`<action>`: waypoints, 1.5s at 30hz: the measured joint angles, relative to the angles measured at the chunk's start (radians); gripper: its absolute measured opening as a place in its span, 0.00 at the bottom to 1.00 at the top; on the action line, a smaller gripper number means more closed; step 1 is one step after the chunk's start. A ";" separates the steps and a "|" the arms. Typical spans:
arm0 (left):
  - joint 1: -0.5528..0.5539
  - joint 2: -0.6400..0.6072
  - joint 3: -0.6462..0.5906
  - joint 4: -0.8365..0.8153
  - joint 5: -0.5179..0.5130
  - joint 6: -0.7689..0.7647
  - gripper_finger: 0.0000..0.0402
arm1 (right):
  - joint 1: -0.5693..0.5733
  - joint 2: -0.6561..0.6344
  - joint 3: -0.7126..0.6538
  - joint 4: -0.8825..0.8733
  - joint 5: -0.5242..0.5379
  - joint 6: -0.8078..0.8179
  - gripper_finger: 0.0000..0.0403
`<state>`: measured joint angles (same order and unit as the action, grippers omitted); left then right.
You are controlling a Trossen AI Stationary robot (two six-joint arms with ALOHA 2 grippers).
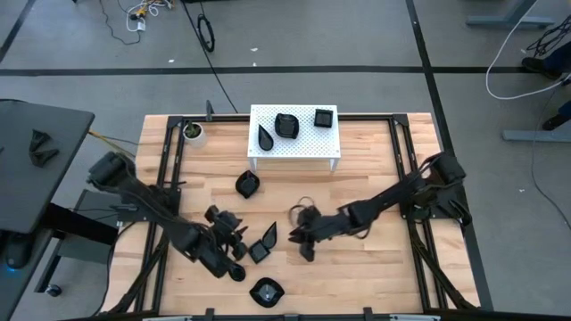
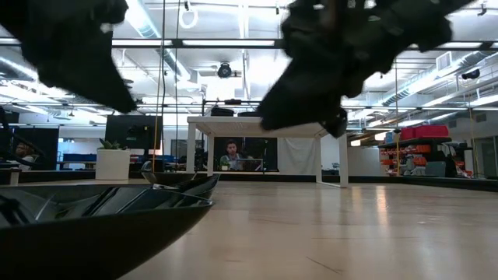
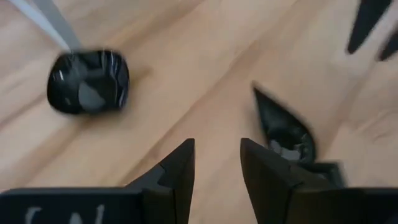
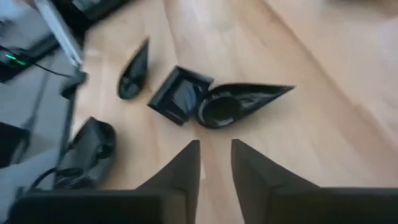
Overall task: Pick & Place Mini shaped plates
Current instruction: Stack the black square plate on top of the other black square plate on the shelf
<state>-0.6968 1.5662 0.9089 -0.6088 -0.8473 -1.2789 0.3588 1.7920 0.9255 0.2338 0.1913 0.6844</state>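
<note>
Several glossy black mini shaped plates lie on the wooden table: a teardrop one (image 1: pixel 268 234) (image 4: pixel 245 102) beside a square one (image 1: pixel 259 252) (image 4: pixel 180 93), a rounded one (image 1: pixel 247 185) (image 3: pixel 90 81) farther back, and a lobed one (image 1: pixel 265 291) at the near edge. Three more sit on the white perforated stand (image 1: pixel 294 147). My left gripper (image 1: pixel 232 230) (image 3: pixel 217 165) hovers open just left of the teardrop plate (image 3: pixel 283 127). My right gripper (image 1: pixel 302 236) (image 4: pixel 214 162) hovers open just right of that plate. Nothing is between the fingers of either gripper.
A small white cup with a green plant (image 1: pixel 193 132) stands at the far left corner. Black frame rails (image 1: pixel 168 169) run along both table sides. Bare wood (image 1: pixel 357 276) lies near and right of the grippers. In the low view the near plate (image 2: pixel 93 225) fills the foreground.
</note>
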 joint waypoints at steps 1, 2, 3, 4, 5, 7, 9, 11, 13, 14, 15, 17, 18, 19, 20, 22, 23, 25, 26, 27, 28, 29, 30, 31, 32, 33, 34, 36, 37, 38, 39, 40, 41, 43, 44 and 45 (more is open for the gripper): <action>0.001 0.023 0.000 0.000 0.014 -0.018 0.33 | -0.001 0.029 0.042 -0.044 -0.001 0.015 0.27; 0.003 0.047 0.000 0.002 0.031 -0.031 0.33 | -0.002 0.061 0.087 -0.082 -0.001 0.024 0.30; 0.005 0.070 0.000 0.003 0.050 -0.047 0.33 | -0.004 0.091 0.127 -0.114 -0.005 0.034 0.32; 0.006 0.092 0.000 0.001 0.069 -0.056 0.33 | -0.005 0.120 0.164 -0.143 -0.008 0.039 0.34; 0.007 0.112 0.000 -0.001 0.088 -0.069 0.33 | -0.007 0.148 0.198 -0.166 -0.011 0.038 0.36; 0.010 0.148 0.000 0.002 0.125 -0.091 0.33 | -0.012 0.189 0.257 -0.220 -0.020 0.032 0.40; 0.009 0.177 0.000 0.003 0.165 -0.120 0.33 | -0.018 0.216 0.302 -0.284 -0.028 0.031 0.42; 0.009 0.203 0.000 0.017 0.200 -0.133 0.33 | -0.023 0.222 0.320 -0.317 -0.035 0.025 0.43; 0.003 0.223 0.000 0.053 0.229 -0.132 0.33 | -0.025 0.221 0.322 -0.317 -0.042 0.013 0.44; 0.000 0.232 0.000 0.082 0.234 -0.128 0.33 | -0.025 0.221 0.322 -0.317 -0.043 0.009 0.44; -0.004 0.238 0.000 0.104 0.230 -0.119 0.33 | -0.025 0.220 0.322 -0.318 -0.043 0.005 0.43; -0.009 0.246 0.000 0.147 0.222 -0.109 0.33 | -0.024 0.216 0.322 -0.315 -0.045 0.000 0.43; -0.010 0.247 0.000 0.153 0.216 -0.125 0.33 | -0.024 0.216 0.322 -0.312 -0.046 -0.001 0.43; -0.013 0.247 0.000 0.160 0.211 -0.151 0.33 | -0.024 0.216 0.322 -0.312 -0.048 -0.003 0.42; -0.014 0.246 0.000 0.164 0.204 -0.179 0.33 | -0.024 0.216 0.322 -0.313 -0.051 -0.004 0.42; -0.015 0.241 0.000 0.168 0.191 -0.207 0.33 | -0.024 0.216 0.322 -0.313 -0.051 -0.010 0.41; -0.016 0.237 0.000 0.171 0.189 -0.208 0.33 | -0.024 0.216 0.322 -0.313 -0.051 -0.012 0.41; -0.016 0.232 0.000 0.172 0.191 -0.209 0.33 | -0.024 0.216 0.322 -0.313 -0.052 -0.012 0.40; -0.015 0.232 0.000 0.180 0.196 -0.209 0.33 | -0.024 0.216 0.322 -0.313 -0.052 -0.012 0.40; -0.015 0.232 0.000 0.189 0.199 -0.209 0.33 | -0.024 0.216 0.322 -0.313 -0.052 -0.012 0.40; -0.015 0.232 0.000 0.196 0.200 -0.209 0.33 | -0.024 0.216 0.322 -0.313 -0.052 -0.012 0.40; -0.015 0.232 0.000 0.201 0.199 -0.212 0.33 | -0.024 0.216 0.322 -0.313 -0.052 -0.015 0.40; -0.015 0.232 0.000 0.202 0.197 -0.225 0.33 | -0.024 0.216 0.322 -0.313 -0.052 -0.017 0.40; -0.015 0.232 0.000 0.200 0.197 -0.235 0.33 | -0.024 0.216 0.322 -0.312 -0.052 -0.020 0.40; -0.018 0.232 0.000 0.201 0.196 -0.243 0.33 | -0.024 0.216 0.322 -0.312 -0.052 -0.023 0.40; -0.020 0.232 0.000 0.204 0.195 -0.248 0.33 | -0.024 0.216 0.322 -0.312 -0.052 -0.023 0.40; -0.021 0.232 0.000 0.210 0.193 -0.250 0.33 | -0.024 0.216 0.322 -0.312 -0.052 -0.023 0.40; -0.021 0.232 0.000 0.215 0.192 -0.252 0.33 | -0.024 0.216 0.322 -0.311 -0.052 -0.028 0.40; -0.021 0.232 0.000 0.214 0.186 -0.258 0.33 | -0.024 0.216 0.322 -0.311 -0.052 -0.031 0.40; -0.021 0.231 0.000 0.213 0.171 -0.266 0.33 | -0.024 0.216 0.322 -0.311 -0.052 -0.036 0.40; -0.023 0.225 0.000 0.213 0.154 -0.278 0.33 | -0.024 0.216 0.322 -0.310 -0.052 -0.038 0.40; -0.026 0.216 0.000 0.213 0.138 -0.281 0.33 | -0.024 0.216 0.322 -0.309 -0.052 -0.038 0.40; -0.027 0.208 0.000 0.219 0.131 -0.280 0.33 | -0.024 0.216 0.322 -0.309 -0.052 -0.038 0.40; -0.028 0.199 0.001 0.223 0.131 -0.263 0.33 | -0.024 0.216 0.322 -0.308 -0.052 -0.038 0.40; -0.028 0.196 0.001 0.225 0.143 -0.253 0.33 | -0.024 0.216 0.322 -0.308 -0.051 -0.038 0.40; -0.028 0.193 0.001 0.234 0.161 -0.244 0.33 | -0.024 0.216 0.322 -0.307 -0.051 -0.038 0.40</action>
<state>-0.7246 1.7595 0.9096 -0.3751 -0.6867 -1.5224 0.3351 2.0075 1.2476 -0.0731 0.1398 0.6460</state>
